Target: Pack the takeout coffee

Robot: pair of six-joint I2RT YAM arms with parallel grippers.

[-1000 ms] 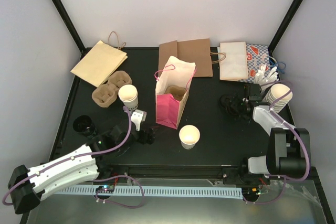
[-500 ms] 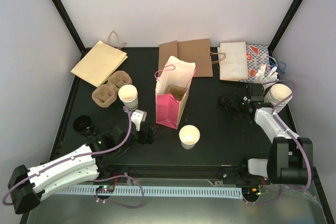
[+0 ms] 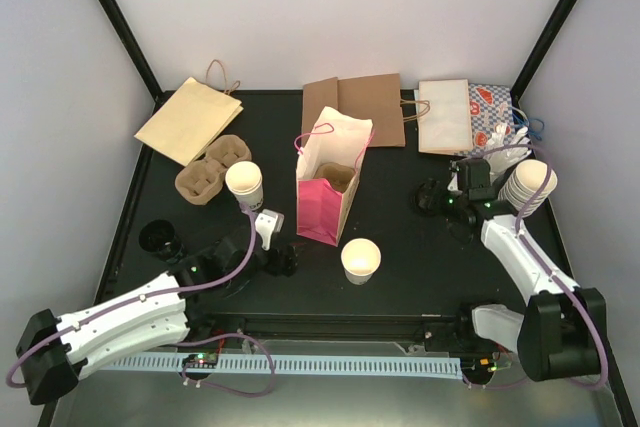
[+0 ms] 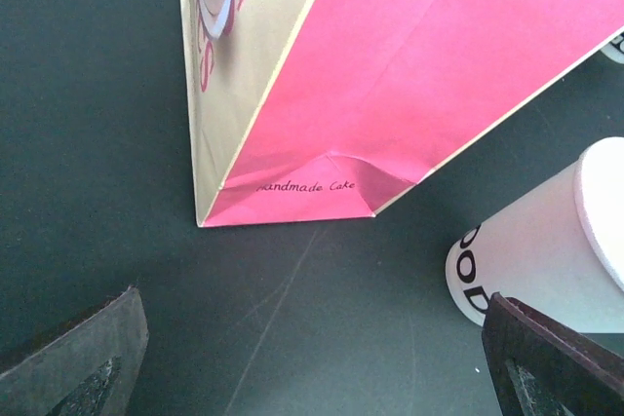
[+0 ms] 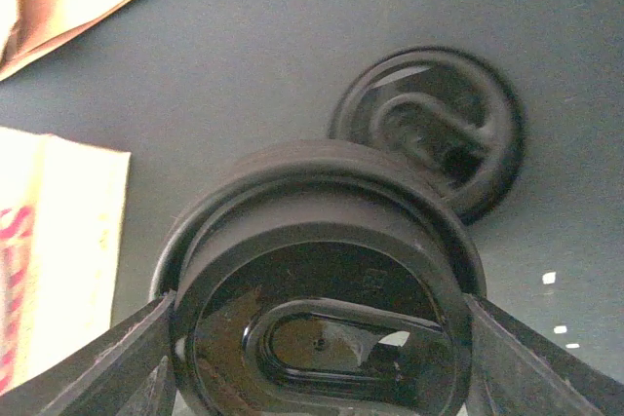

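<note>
My left gripper (image 4: 312,367) hangs low over the table (image 4: 88,143) with its fingers (image 4: 83,353) spread wide and nothing between them. The coffee cup (image 4: 531,255) stands upright ahead and to its right, near the right finger but outside the gap. A pink bag (image 4: 390,75) stands straight ahead. My right gripper (image 5: 317,358) flanks a black lid (image 5: 312,241); I cannot tell whether it grips.
</note>
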